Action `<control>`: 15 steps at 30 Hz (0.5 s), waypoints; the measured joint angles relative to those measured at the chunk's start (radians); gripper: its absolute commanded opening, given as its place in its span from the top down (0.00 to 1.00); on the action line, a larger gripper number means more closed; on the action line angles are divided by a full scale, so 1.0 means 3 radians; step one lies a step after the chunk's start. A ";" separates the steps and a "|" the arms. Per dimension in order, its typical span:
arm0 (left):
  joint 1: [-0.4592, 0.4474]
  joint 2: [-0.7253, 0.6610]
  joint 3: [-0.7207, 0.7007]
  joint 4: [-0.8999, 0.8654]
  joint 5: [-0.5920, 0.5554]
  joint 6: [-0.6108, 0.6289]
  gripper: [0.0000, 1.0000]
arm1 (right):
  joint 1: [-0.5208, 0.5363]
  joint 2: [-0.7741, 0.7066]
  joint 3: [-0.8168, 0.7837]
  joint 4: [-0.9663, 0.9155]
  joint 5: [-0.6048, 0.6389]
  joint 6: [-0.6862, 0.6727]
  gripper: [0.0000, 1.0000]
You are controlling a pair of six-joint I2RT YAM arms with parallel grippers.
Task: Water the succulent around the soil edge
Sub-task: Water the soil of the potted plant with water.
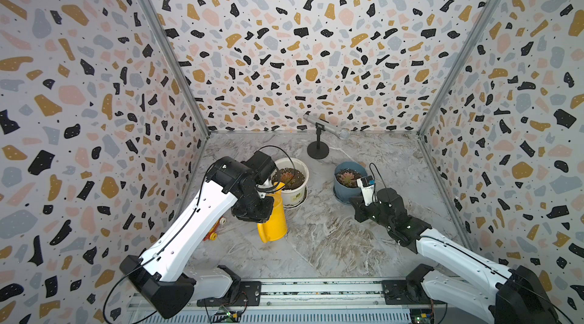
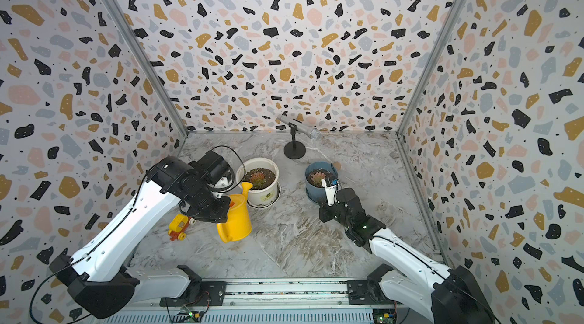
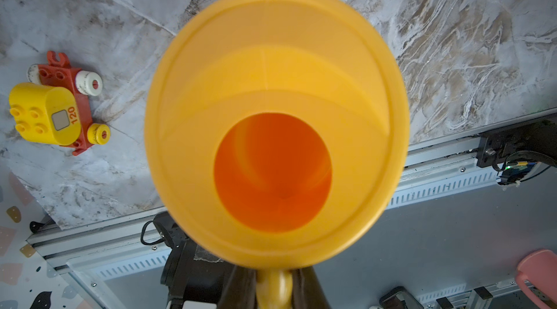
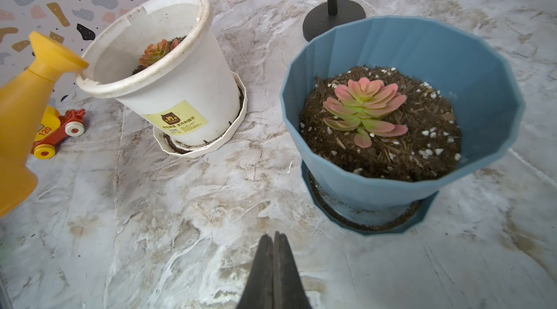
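a: nearest, lower left in a top view?
b: the left pincer (image 3: 274,288), clamped on the yellow watering can (image 1: 272,219) by its handle. right pincer (image 4: 273,241) pressed closed, empty, above the surface (image 1: 331,243).
a: and the succulent (image 1: 287,177)?
b: centre frame, in the white pot (image 1: 297,200); the can's spout seems to touch its rim. blue pot (image 1: 343,193) to its right, microphone (image 1: 327,126) behind.

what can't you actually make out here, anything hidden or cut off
- Water in the watering can: interior blurred in the left wrist view.
- Left gripper on its handle: cut by that view's edge, under the left arm in both top views.
- Toy car: mostly behind that arm in a top view.
- Label on the white pot: print too small.
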 measured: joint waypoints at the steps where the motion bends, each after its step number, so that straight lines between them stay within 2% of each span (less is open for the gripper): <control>1: -0.0005 -0.0014 -0.0008 -0.0001 0.0001 0.0000 1.00 | 0.0000 0.0000 0.0000 -0.0001 0.0000 0.0000 1.00; 15: -0.0018 -0.0220 -0.0060 0.0006 -0.0001 -0.0001 1.00 | 0.0000 0.0000 0.0000 0.0000 0.0001 -0.0013 1.00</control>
